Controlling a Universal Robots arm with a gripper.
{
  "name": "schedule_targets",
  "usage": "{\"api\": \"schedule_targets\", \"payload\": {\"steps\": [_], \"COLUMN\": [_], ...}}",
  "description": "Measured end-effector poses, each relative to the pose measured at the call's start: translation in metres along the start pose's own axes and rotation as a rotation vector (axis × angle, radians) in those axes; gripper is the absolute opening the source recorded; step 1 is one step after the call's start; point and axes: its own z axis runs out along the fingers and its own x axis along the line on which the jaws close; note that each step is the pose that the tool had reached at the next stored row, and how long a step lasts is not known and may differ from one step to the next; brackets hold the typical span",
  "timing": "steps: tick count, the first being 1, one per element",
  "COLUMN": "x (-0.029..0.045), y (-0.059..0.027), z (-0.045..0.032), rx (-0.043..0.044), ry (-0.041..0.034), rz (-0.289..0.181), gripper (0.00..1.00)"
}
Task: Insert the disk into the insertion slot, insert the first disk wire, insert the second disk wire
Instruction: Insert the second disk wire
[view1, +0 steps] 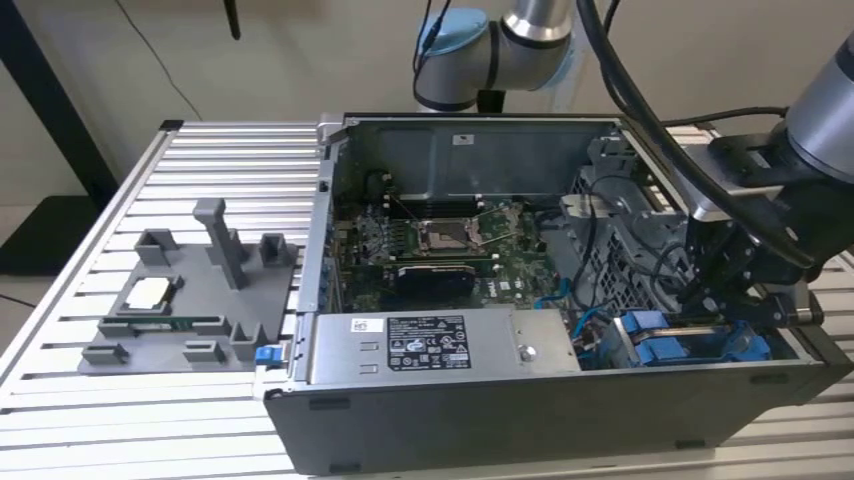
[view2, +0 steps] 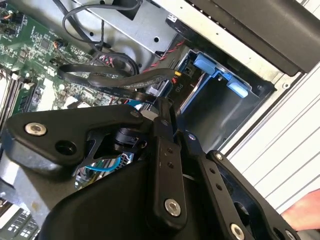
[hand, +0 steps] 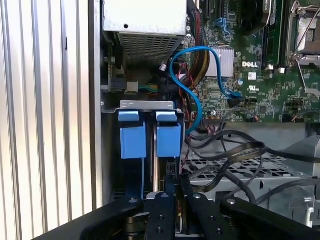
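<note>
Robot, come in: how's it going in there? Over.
Gripper down at the insertion slot. Two blue carriers seated in it; disk itself hard to see. Black cables and blue cable crowd alongside.

The hand's own black links hide whatever, perhaps a connector, its fingertips pinch.

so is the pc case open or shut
Open: the pc case has no side panel on, so the motherboard and blue drive fittings are exposed.
</note>
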Motion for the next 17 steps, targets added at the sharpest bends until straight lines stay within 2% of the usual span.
{"api": "schedule_targets", "payload": {"steps": [5,13,14,17], "x": [0.0002,0.0011,0.001,0.0], "y": [0.0001,0.0003,0.0003,0.0], "z": [0.0014,0.0078,0.0073,-0.0002], "rx": [0.0045,0.0048,0.0048,0.0048], "ry": [-0.0003,-0.0004,-0.0003,-0.0006], "rz": [-0.001,-0.001,-0.001,-0.001], "gripper": [0.16,0.17,0.24,0.24]}}
